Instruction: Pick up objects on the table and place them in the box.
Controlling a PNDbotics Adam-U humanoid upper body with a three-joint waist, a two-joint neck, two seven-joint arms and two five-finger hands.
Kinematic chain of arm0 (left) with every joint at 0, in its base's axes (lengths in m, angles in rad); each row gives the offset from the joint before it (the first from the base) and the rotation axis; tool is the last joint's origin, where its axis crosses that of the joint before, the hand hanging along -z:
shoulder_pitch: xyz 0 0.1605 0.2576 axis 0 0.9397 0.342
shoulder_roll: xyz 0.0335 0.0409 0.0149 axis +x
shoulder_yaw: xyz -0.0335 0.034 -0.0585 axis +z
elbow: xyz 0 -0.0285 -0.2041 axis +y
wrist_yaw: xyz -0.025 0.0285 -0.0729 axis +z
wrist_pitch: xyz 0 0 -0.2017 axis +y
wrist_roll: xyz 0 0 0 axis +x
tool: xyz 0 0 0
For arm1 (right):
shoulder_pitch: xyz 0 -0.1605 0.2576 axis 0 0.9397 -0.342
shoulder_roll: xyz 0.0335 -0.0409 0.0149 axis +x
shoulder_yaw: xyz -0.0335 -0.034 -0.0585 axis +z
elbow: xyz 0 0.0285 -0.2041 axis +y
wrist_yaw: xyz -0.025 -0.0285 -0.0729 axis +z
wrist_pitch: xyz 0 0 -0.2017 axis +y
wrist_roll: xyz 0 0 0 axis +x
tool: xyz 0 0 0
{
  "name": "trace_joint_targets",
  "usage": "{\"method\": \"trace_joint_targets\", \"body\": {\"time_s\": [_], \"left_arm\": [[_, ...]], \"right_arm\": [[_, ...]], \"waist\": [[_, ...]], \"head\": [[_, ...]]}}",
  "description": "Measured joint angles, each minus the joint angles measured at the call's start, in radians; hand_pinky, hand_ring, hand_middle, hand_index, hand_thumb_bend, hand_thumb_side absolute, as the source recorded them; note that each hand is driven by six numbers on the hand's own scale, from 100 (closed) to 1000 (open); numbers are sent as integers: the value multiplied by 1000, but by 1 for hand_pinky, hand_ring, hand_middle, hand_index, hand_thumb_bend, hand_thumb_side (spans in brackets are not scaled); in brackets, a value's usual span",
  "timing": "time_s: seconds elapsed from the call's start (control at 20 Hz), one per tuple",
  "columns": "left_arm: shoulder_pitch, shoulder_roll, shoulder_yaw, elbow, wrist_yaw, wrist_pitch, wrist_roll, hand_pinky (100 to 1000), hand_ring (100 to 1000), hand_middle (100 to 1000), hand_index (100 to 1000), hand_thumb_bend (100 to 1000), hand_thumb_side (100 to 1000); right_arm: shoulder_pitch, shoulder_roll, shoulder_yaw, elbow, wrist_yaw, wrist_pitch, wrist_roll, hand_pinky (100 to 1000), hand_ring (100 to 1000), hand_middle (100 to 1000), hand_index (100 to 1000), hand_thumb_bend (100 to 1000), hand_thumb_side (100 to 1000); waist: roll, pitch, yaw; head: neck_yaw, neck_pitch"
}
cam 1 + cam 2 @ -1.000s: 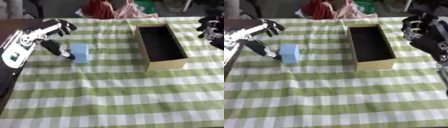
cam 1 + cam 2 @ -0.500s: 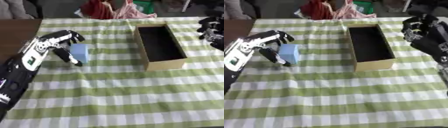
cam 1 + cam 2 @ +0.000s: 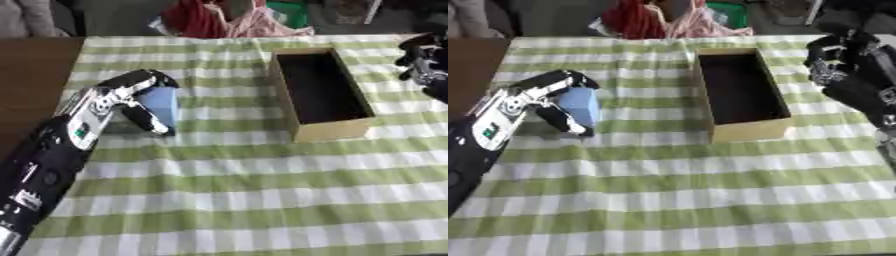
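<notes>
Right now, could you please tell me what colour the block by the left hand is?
Light blue; the block shows best in the right eye view.

The left arm reaches in from the near left corner, its hand (image 3: 131,97) curled over at mid-left, fingers arched above and thumb (image 3: 147,119) pointing down toward the near side. The right hand (image 3: 842,62) hangs at the far right, fingers apparently bent, though blur makes that uncertain.
</notes>
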Motion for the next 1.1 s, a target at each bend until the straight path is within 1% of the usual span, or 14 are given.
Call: {"method": "trace_joint_targets", "body": {"time_s": [0.05, 0.1, 0.15, 0.2, 0.25, 0.3, 0.35, 0.4, 0.6, 0.9, 1.1], "left_arm": [[-1, 0, 0, 0, -2, 0, 0, 660, 654, 675, 831, 368, 100], [-1, 0, 0, 0, -4, 0, 0, 650, 626, 643, 824, 322, 100], [-1, 0, 0, 0, -8, 2, -1, 643, 608, 617, 820, 245, 100], [-1, 0, 0, -1, -10, 3, -1, 636, 586, 594, 817, 247, 100], [-1, 0, 0, -3, -12, 6, 0, 632, 573, 584, 814, 217, 100], [-1, 1, 0, -6, -12, 7, 0, 625, 555, 572, 809, 162, 100], [-1, 2, 0, -9, -12, 9, 0, 624, 552, 571, 808, 154, 100], [-1, 3, 0, -14, -12, 10, 0, 622, 540, 564, 806, 110, 100], [-2, 25, -1, -41, 3, 11, -16, 611, 508, 550, 801, 100, 100], [-10, 73, -19, -103, 48, 2, -65, 599, 488, 537, 795, 100, 100], [-25, 98, -27, -150, 72, 2, -75, 590, 481, 529, 787, 100, 100]], "right_arm": [[0, 0, 0, 0, 0, 0, 0, 555, 651, 673, 883, 100, 299], [0, 0, 0, 0, 0, 0, 0, 554, 651, 673, 882, 100, 299], [0, 0, 0, 0, 0, 0, 0, 554, 651, 673, 882, 100, 294], [0, 0, 0, 0, 0, -1, 1, 555, 651, 673, 882, 100, 298], [0, 0, 0, 0, 0, -1, 1, 555, 651, 673, 882, 100, 298], [0, 0, 0, 0, 0, -1, 1, 554, 651, 673, 882, 100, 298], [0, 0, 0, 0, 0, -1, 1, 554, 651, 673, 882, 100, 298], [0, 0, 0, 0, 0, -1, 1, 554, 651, 673, 882, 100, 298], [0, 0, 0, 1, 0, -1, 1, 555, 651, 673, 882, 100, 298], [1, 0, 0, 6, 0, -1, 1, 555, 651, 672, 882, 100, 298], [1, 0, 0, 6, 0, 0, 1, 555, 651, 672, 882, 100, 298]], "waist": [[0, 0, 0], [0, 0, 0], [0, 0, 0], [0, 0, 0], [0, 0, 0], [0, 0, 0], [0, 0, 0], [1, 0, 0], [4, 0, 1], [10, -3, 1], [13, -7, 0]], "head": [[0, 0], [0, 0], [0, 0], [0, 0], [0, 0], [0, 0], [0, 0], [0, 0], [-2, 0], [-6, 0], [-7, 0]]}}
